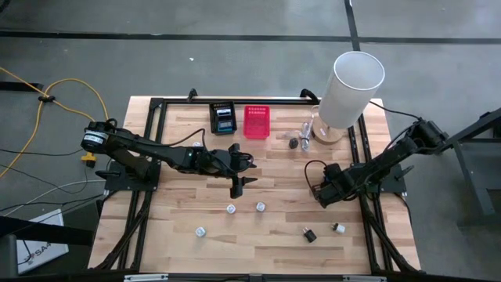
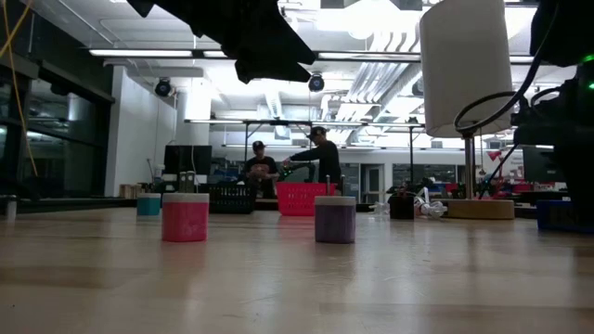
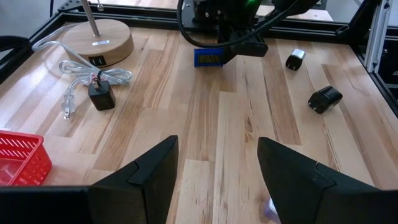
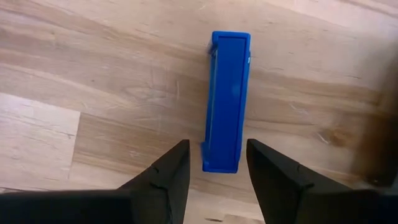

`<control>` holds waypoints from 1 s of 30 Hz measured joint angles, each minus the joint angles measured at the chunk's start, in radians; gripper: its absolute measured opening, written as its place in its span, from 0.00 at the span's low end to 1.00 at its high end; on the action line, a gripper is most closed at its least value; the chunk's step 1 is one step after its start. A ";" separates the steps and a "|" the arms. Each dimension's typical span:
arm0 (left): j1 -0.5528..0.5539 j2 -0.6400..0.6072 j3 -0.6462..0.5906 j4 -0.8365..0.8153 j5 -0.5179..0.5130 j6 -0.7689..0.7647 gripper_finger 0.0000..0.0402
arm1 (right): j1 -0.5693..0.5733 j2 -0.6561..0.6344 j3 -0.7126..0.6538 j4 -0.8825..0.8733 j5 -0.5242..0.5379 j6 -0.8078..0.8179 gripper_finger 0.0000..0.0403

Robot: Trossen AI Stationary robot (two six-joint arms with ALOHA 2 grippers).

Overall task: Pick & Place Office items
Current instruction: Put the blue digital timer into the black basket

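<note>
My right gripper point(image 4: 217, 146) is open and points down over a blue box point(image 4: 227, 99) that stands on its long narrow edge on the table. Its fingertips stand on either side of the box's near end, with a small gap on each side. In the high view this gripper point(image 1: 318, 190) is right of the table's middle. My left gripper point(image 1: 239, 184) is open and hovers above the table's middle, over bare wood point(image 3: 217, 168). Small coloured pots with white lids point(image 1: 231, 209) point(image 1: 260, 207) point(image 1: 200, 232) rest on the table near the front. A black plug adapter and a white-black piece point(image 1: 339, 228) lie right of them.
A black mesh basket point(image 1: 222, 117) and a red mesh basket point(image 1: 256, 121) stand at the far edge. A lamp with a tall white shade point(image 1: 350, 86) stands far right, with a charger and cable point(image 3: 101, 96) beside its base point(image 3: 99, 40). Two people are in the room behind point(image 2: 316, 153).
</note>
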State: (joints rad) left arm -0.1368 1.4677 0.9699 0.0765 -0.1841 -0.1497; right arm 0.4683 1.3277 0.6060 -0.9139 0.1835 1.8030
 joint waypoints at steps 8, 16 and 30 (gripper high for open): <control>0.000 0.000 0.000 0.000 0.000 0.000 0.53 | 0.000 0.000 0.000 -0.001 0.000 0.000 0.32; 0.000 0.000 0.000 0.000 0.000 0.000 0.53 | 0.000 0.000 0.001 -0.001 0.000 -0.001 0.20; 0.000 0.000 0.000 0.000 0.000 0.000 0.53 | 0.000 0.000 0.002 -0.002 0.001 -0.002 0.17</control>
State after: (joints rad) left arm -0.1368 1.4677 0.9699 0.0765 -0.1842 -0.1497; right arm 0.4683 1.3277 0.6075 -0.9157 0.1844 1.8015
